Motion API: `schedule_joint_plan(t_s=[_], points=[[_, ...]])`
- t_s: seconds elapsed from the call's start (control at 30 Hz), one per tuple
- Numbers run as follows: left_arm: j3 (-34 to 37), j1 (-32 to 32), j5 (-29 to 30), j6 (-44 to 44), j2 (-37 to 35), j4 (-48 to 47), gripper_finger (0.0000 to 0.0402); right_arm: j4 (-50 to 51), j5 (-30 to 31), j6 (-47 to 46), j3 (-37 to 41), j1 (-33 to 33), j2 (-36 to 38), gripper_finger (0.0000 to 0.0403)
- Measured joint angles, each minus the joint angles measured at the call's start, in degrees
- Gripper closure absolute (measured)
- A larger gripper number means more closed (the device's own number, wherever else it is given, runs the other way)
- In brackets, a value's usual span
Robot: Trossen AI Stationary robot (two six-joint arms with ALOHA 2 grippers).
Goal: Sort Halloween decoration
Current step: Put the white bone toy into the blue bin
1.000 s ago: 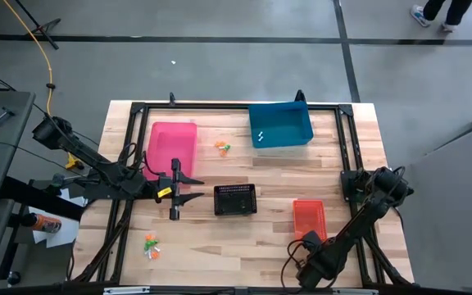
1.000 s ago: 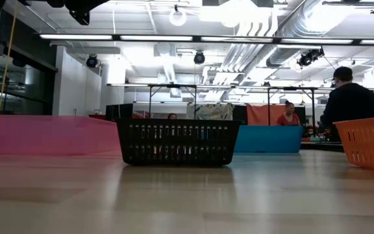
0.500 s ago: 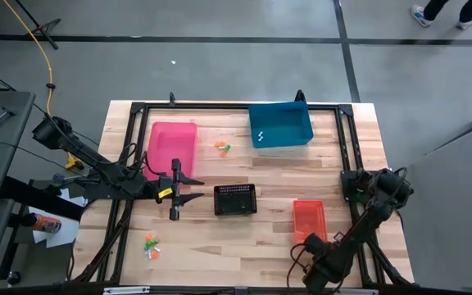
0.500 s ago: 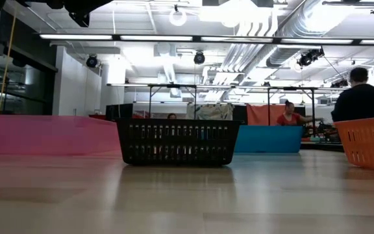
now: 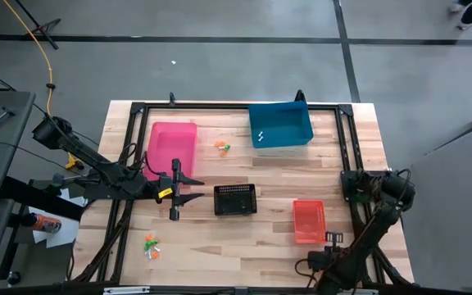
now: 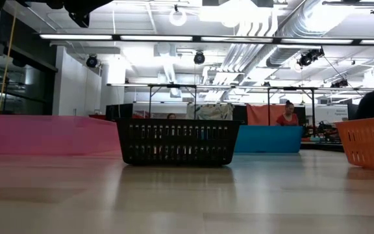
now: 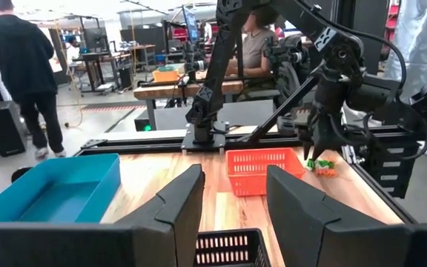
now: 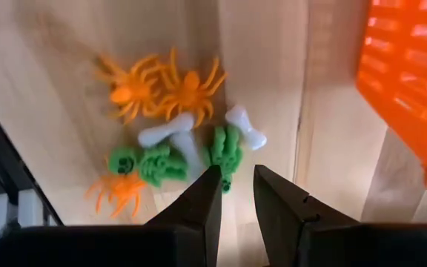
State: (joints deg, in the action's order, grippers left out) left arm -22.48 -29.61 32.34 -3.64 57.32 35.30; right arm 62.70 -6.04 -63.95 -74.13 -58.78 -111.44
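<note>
Over the last second the right arm swings outward across the pale wooden table, its wrist leaving the near end of the shallow red mesh bin and moving toward the table's near right corner. The right gripper now hangs tip-down directly over a small heap of plastic Halloween trinkets: orange spiders, green skeletons and white bones lying touching one another just beside the red bin. Its fingers stand only slightly parted with nothing between them, their tips nearest a green skeleton, so I judge a pick from this heap is being lined up and not yet made. The left arm waits unmoved, its left gripper partly open between the flat pink plastic bin and the small black mesh basket. Two further trinket clusters lie unsorted, one between the pink bin and the blue plastic bin, one near the table's left front.
</note>
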Motion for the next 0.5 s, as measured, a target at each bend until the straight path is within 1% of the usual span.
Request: schedule_joint_plan(t_s=[0.17,0.27,0.4,0.5], points=[[0.04,0.00,0.02,0.56,-0.02,-1.08,0.0268,0.02,0.87,1.19,0.00,-0.27,-0.02,0.0326],[0.04,0.00,0.02,0.54,-0.02,-1.10,0.0268,-0.17,3.35,1.46,0.00,-0.27,0.00,0.0310],[0.04,0.00,0.02,0.52,-0.02,-1.10,0.0268,-0.42,3.62,4.10,0.00,-0.09,0.00,0.0284],[0.04,-0.02,0.02,0.52,-0.02,-1.12,0.0268,-0.40,3.70,4.59,0.00,-0.12,0.00,0.0278]])
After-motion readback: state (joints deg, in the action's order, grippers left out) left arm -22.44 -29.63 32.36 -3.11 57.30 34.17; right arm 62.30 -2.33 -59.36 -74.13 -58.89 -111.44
